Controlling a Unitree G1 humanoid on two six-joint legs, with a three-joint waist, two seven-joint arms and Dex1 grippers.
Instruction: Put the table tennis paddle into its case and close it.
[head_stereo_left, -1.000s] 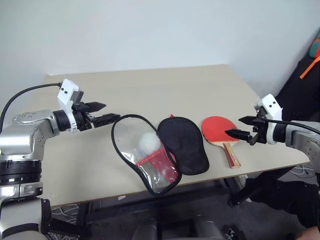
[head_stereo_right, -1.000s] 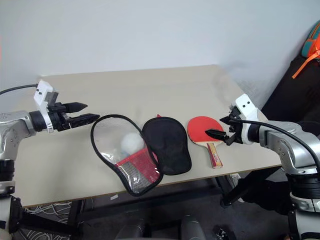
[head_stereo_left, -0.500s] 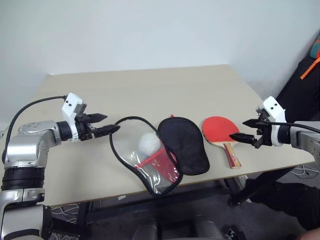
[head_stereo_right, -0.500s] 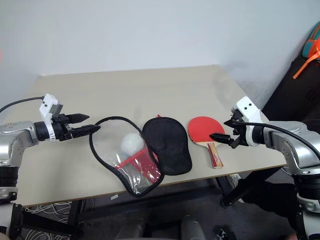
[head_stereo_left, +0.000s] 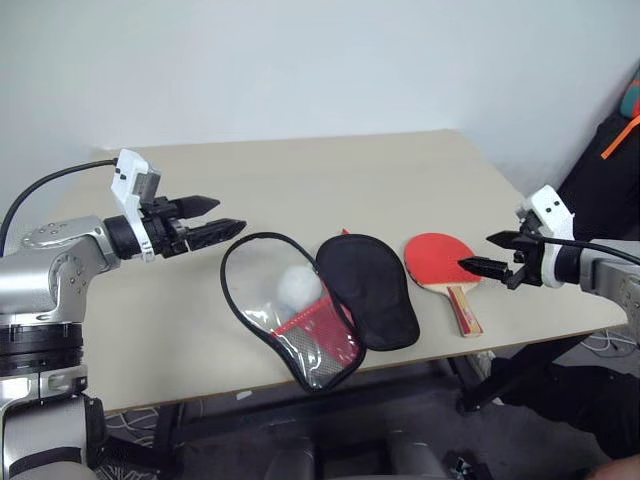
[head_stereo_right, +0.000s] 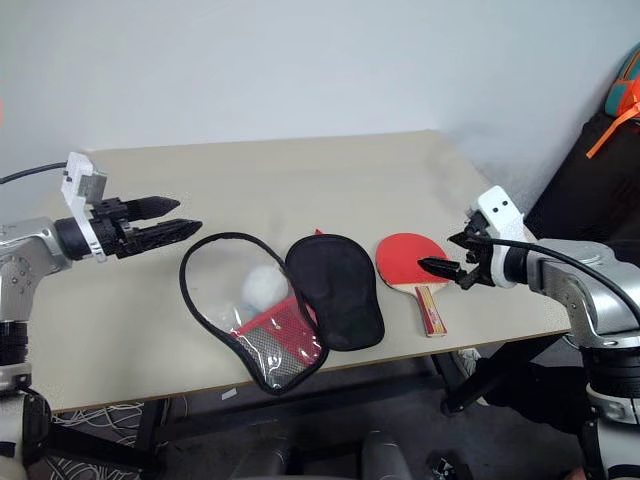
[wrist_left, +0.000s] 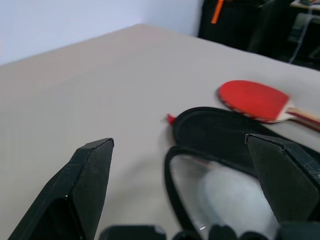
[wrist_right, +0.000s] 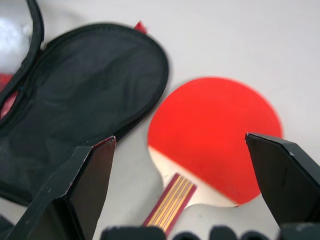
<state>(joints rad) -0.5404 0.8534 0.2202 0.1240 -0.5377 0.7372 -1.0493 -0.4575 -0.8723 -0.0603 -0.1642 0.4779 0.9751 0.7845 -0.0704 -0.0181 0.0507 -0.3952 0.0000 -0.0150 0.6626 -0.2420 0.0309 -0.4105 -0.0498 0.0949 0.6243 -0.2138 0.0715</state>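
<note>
Lying flat on the beige tabletop, near its front right edge: the table tennis paddle, red face up, striped handle toward the front edge. Just left of it, the case, unzipped and spread open, black half beside the paddle, clear half further left with a white ball and something red inside. Left gripper above the tabletop left of the clear half, jaws wide, empty. Right gripper at the paddle's right side, jaws wide, empty.
</note>
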